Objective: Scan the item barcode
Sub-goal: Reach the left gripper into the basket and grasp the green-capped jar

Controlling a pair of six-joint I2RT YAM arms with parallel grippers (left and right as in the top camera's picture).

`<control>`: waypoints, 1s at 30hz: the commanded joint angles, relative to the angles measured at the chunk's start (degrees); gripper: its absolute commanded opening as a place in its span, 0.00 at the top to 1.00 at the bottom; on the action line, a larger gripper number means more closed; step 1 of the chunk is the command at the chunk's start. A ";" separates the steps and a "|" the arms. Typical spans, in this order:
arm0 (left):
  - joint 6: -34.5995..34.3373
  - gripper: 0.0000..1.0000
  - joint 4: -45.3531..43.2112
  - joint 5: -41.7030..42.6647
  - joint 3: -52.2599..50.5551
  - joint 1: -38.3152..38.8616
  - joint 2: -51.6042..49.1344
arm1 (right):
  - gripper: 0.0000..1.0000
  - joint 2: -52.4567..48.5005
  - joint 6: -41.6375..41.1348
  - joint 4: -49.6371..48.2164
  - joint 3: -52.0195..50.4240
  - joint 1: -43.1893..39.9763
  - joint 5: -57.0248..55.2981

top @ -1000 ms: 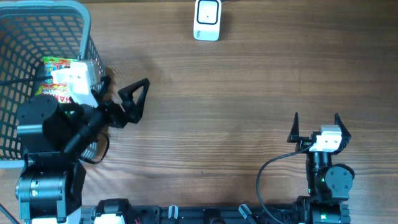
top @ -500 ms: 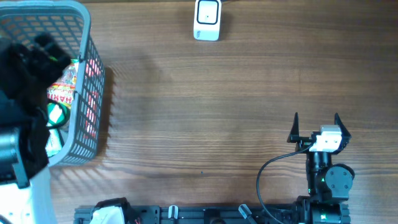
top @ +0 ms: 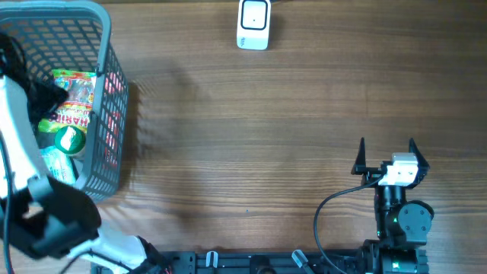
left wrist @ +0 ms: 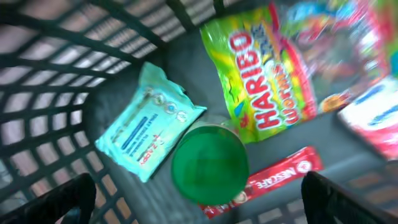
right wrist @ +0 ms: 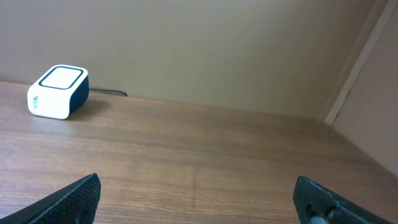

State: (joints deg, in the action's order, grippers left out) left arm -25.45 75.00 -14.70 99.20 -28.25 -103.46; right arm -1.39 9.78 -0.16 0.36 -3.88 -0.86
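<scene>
Just below the left pincer (left wrist: 202, 200), spread wide and empty, the Haribo bag (left wrist: 264, 74) lies aslant in the basket (top: 106, 46), well apart from the right pincer (top: 386, 144)

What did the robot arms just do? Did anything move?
The left gripper swung left, from the table beside the grey basket to above the Haribo bag and green lid inside it. It is open and holds nothing. The right gripper, the white scanner and the basket stayed put.
</scene>
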 commanded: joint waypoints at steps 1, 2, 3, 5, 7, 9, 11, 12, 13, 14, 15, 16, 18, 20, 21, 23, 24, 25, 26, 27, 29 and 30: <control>7.15 0.00 0.00 2.40 -0.04 -0.09 -6.10 | 0.01 0.04 0.63 -0.20 -0.07 0.24 0.90; 8.81 0.00 -0.37 3.08 -0.33 -0.11 -6.84 | 0.00 0.04 0.63 -0.20 -0.07 0.24 0.90; 9.94 0.00 -1.07 4.28 -1.18 -0.17 -7.19 | 0.00 0.04 0.63 -0.20 -0.07 0.24 0.90; 11.61 0.00 -2.91 4.85 -3.82 -0.17 -7.19 | 0.00 0.04 0.66 -0.20 -0.07 0.22 0.90; 11.61 0.00 -4.79 5.25 -6.60 -0.20 -7.19 | 0.00 0.04 0.66 -0.20 -0.07 0.24 0.90; 11.80 0.00 -6.45 7.65 -9.55 -0.20 -7.19 | 0.00 0.04 0.63 -0.20 -0.07 0.24 0.90; 11.76 0.00 -8.52 7.63 -13.05 -0.22 -7.19 | 0.00 0.04 0.63 -0.20 -0.07 0.24 0.90; 11.54 0.00 -9.64 7.65 -14.58 -0.28 -7.21 | 0.00 0.04 0.63 -0.20 -0.07 0.24 0.90; 11.32 0.00 -12.46 7.65 -17.20 -0.26 -7.19 | 0.00 0.04 0.66 -0.20 -0.07 0.24 0.90; 11.32 0.00 -13.66 7.65 -18.21 -0.26 -7.21 | 0.00 0.04 0.61 -0.20 -0.07 0.22 0.90; 11.32 0.00 -15.21 7.65 -19.45 -0.26 -7.21 | 0.00 0.04 0.63 -0.20 -0.07 0.24 0.90; 11.34 0.00 -16.59 7.65 -20.26 -0.33 -7.21 | 0.00 0.04 0.63 -0.20 -0.07 0.24 0.90; 11.10 0.02 -17.55 7.65 -20.61 -0.52 -7.21 | 0.00 0.04 0.63 -0.20 -0.07 0.24 0.90; 11.10 0.20 -17.66 7.65 -20.61 -0.52 -7.21 | 0.00 0.04 0.63 -0.20 -0.07 0.24 0.90; 11.10 0.35 -17.84 7.63 -20.61 -0.52 -7.21 | 0.00 0.04 0.63 -0.20 -0.07 0.24 0.90; 11.13 0.46 -17.84 7.61 -20.61 -0.52 -7.17 | 0.00 0.04 0.66 -0.20 -0.07 0.24 0.90; 11.13 0.48 -17.81 7.58 -20.55 -0.52 -7.13 | 0.00 0.04 0.63 -0.20 -0.07 0.24 0.92; 11.13 0.52 -17.49 7.58 -20.02 -0.52 -6.93 | 0.00 0.04 0.63 -0.20 -0.07 0.24 0.90; 11.13 0.53 -17.09 7.61 -19.39 -0.52 -6.73 | 0.00 0.04 0.63 -0.20 -0.07 0.24 0.90; 11.13 0.51 -16.13 7.61 -18.16 -0.52 -6.29 | 0.00 0.04 0.63 -0.20 -0.07 0.24 0.90; 11.10 0.51 -12.41 7.61 -13.25 -0.52 -4.85 | 0.00 0.04 0.63 -0.20 -0.07 0.24 0.90; 10.99 0.51 -9.42 7.63 -9.03 -0.50 -3.78 | 0.00 0.04 0.63 -0.20 -0.07 0.24 0.90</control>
State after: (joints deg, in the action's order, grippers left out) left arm -14.20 61.69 -7.03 81.25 -28.36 -110.67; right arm -1.39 9.78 -0.16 0.36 -3.88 -0.86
